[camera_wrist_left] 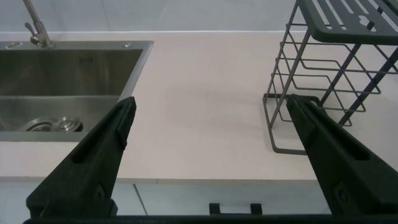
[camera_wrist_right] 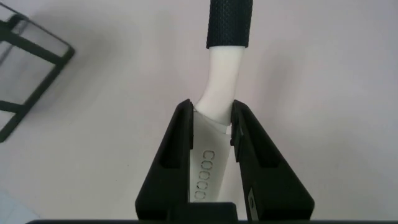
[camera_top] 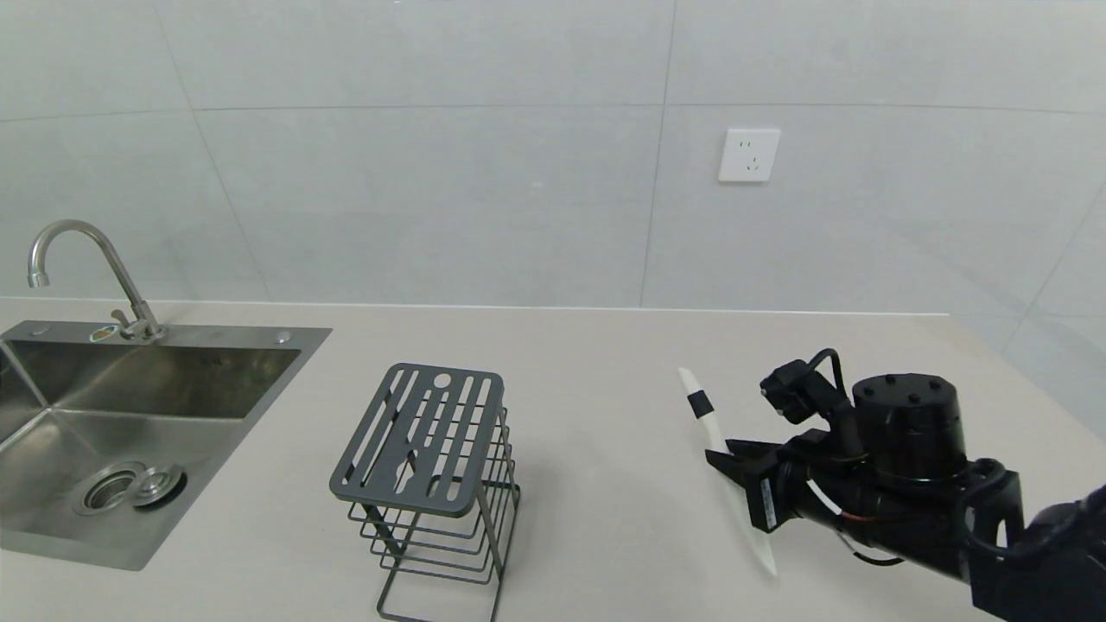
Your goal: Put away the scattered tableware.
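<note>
- The pale tiled wall (camera_top: 432, 173) runs behind the whole scene, with a white socket (camera_top: 749, 155) set into it towards the right.
- A light, plain countertop (camera_top: 605, 389) stretches from the wall to the near edge.
- A steel sink (camera_top: 294, 333) is sunk into the counter on the left. Its curved faucet (camera_top: 121, 275) stands at the back rim and a drain (camera_top: 130, 486) sits in the basin floor. The picture edge cuts off the sink's left part.
- A dark wire rack (camera_top: 421, 436) with a slotted top plate stands upright near the middle of the counter, between the sink and the right arm.
- The right gripper (camera_top: 726, 462) is low over the counter, to the right of the rack and well apart from it. Its two fingers are pinched on the white utensil (camera_top: 702, 415), one on each side of it.
- The left gripper (camera_wrist_left: 210, 102) has its fingers spread wide with nothing between them. It hangs by the counter's front edge, with the sink to one side and the rack to the other.
- The white utensil is long and slim, with a black band (camera_top: 698, 403) near its far end, which points towards the wall. The gripper grasps it around mid-length, and both ends stick out past the fingers.
- I cannot tell whether the utensil touches the counter or is lifted off it, nor exactly what kind of utensil it is.
</note>
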Robot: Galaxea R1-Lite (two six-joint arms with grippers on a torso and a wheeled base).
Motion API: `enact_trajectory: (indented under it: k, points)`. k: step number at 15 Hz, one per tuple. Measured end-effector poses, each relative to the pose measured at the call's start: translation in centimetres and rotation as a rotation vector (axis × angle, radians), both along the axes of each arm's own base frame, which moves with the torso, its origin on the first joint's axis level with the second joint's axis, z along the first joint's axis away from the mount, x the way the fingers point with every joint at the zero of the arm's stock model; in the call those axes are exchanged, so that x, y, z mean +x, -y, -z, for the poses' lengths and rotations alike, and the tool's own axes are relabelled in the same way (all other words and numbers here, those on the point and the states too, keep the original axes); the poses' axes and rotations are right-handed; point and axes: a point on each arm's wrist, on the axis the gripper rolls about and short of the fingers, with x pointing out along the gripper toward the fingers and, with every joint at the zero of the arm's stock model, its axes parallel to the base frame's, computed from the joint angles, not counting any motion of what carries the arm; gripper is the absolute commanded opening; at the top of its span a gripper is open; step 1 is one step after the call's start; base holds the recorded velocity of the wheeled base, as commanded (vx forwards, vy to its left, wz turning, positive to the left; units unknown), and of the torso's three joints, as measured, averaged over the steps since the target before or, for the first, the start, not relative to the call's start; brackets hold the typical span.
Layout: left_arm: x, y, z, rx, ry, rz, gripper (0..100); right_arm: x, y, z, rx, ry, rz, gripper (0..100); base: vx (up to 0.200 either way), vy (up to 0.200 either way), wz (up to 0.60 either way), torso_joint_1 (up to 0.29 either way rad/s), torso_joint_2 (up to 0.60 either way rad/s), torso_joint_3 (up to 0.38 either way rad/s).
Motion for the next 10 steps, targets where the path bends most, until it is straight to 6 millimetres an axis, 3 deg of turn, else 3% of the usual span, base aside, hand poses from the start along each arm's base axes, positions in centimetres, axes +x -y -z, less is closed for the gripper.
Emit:
enact_trajectory:
  k: [7, 10]
  points:
    - [0.0, 0.1, -0.4, 0.063, 0.046, 0.05, 100, -0.4, 2.3, -0.3, 0.032, 0.162, -0.279, 0, 0.0, 0.0, 0.0, 0.0, 0.0, 0.0]
    - [-0.9, 0.2, -4.0, 0.063, 0.355, 0.085, 100, -0.5, 2.2, -0.8, 0.041, 0.207, -0.339, 0, 0.0, 0.0, 0.0, 0.0, 0.0, 0.0]
